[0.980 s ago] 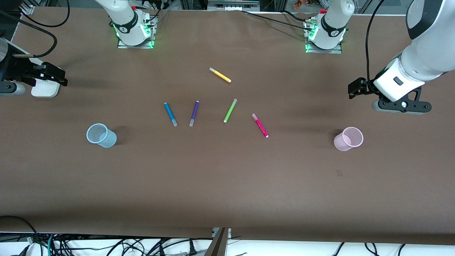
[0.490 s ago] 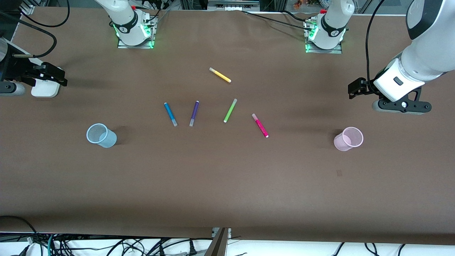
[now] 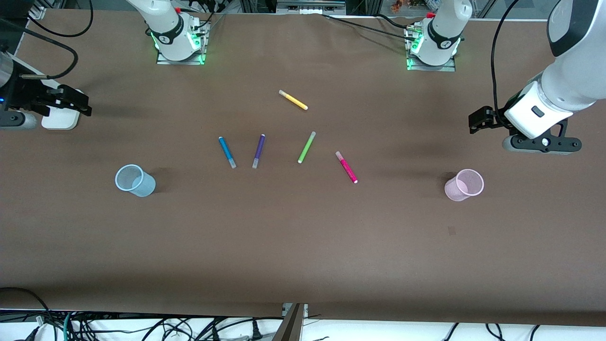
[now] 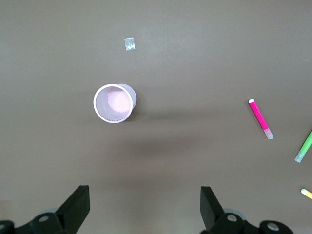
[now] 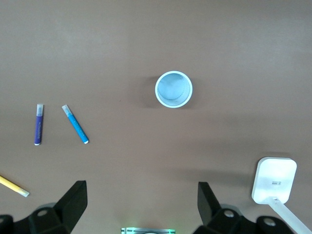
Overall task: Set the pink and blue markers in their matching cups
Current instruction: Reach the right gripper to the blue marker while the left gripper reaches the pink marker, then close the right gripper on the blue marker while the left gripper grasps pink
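Note:
The blue marker (image 3: pixel 227 152) and the pink marker (image 3: pixel 346 166) lie flat mid-table. The pale blue cup (image 3: pixel 135 180) stands upright toward the right arm's end, and the pale pink cup (image 3: pixel 464 184) toward the left arm's end. My left gripper (image 3: pixel 476 121) is open and empty, high over bare table. Its wrist view shows the gripper (image 4: pixel 145 207), the pink cup (image 4: pixel 113 103) and the pink marker (image 4: pixel 261 119). My right gripper (image 3: pixel 78 102) is open and empty, high over the table's end. Its wrist view shows the gripper (image 5: pixel 141 202), the blue cup (image 5: pixel 173 88) and the blue marker (image 5: pixel 75 124).
A dark purple marker (image 3: pixel 258 150) lies beside the blue one, and a lime green marker (image 3: pixel 306 147) lies between it and the pink one. A yellow marker (image 3: pixel 293 100) lies nearer the bases. A white lamp's base (image 3: pixel 59 116) sits under the right gripper.
My left arm has shifted slightly toward its own end of the table. The markers and cups have not moved.

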`<state>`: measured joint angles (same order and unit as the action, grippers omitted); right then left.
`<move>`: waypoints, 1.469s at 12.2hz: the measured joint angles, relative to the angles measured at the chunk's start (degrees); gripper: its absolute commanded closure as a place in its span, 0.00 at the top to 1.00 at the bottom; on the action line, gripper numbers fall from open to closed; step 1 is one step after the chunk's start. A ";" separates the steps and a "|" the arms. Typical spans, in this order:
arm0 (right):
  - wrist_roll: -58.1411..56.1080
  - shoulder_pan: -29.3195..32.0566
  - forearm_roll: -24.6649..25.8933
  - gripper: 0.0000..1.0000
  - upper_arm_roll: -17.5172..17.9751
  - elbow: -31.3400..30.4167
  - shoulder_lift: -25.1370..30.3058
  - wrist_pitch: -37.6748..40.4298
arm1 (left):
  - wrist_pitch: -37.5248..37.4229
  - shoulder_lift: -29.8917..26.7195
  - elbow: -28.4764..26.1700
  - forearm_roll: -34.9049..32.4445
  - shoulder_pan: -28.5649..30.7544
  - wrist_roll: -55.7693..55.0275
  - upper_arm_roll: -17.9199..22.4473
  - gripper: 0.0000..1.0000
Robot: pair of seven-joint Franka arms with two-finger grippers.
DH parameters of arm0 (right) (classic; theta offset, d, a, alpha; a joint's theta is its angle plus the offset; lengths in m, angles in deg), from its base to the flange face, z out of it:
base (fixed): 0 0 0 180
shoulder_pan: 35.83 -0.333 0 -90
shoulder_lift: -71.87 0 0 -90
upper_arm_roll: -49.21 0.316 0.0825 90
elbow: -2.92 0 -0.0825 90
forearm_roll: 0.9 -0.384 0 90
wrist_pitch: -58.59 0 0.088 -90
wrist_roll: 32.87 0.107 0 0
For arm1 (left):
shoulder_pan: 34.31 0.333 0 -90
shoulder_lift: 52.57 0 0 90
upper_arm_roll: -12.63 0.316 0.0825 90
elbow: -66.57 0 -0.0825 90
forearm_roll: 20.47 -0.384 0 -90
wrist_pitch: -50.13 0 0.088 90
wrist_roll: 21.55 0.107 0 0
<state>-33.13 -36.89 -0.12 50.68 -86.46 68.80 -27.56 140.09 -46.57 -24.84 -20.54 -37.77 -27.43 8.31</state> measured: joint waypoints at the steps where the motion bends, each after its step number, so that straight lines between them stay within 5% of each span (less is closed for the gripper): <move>1: 0.00 -1.28 0.01 1.00 0.39 0.02 -0.58 -0.02 | 0.00 0.33 -0.01 0.04 -0.15 -1.41 -0.28 1.00; 8: 0.15 -9.36 -2.88 1.00 1.06 0.07 -11.16 -3.68 | 10.18 11.07 -0.07 0.11 -6.43 -25.55 -8.80 1.00; 13: 0.09 -14.10 -3.68 1.00 1.11 -0.13 -20.71 -12.26 | 21.00 21.69 -0.08 0.10 -14.54 -42.51 -9.24 1.00; 18: 0.10 -17.66 -3.70 1.00 1.13 -5.98 -26.03 -25.65 | 30.71 30.14 -0.16 0.07 -16.22 -47.99 -9.16 1.00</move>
<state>-33.03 -54.54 -3.82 51.81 -92.44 42.76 -53.21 170.80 -16.43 -25.00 -20.47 -53.99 -75.42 -0.85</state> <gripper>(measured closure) 0.000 0.000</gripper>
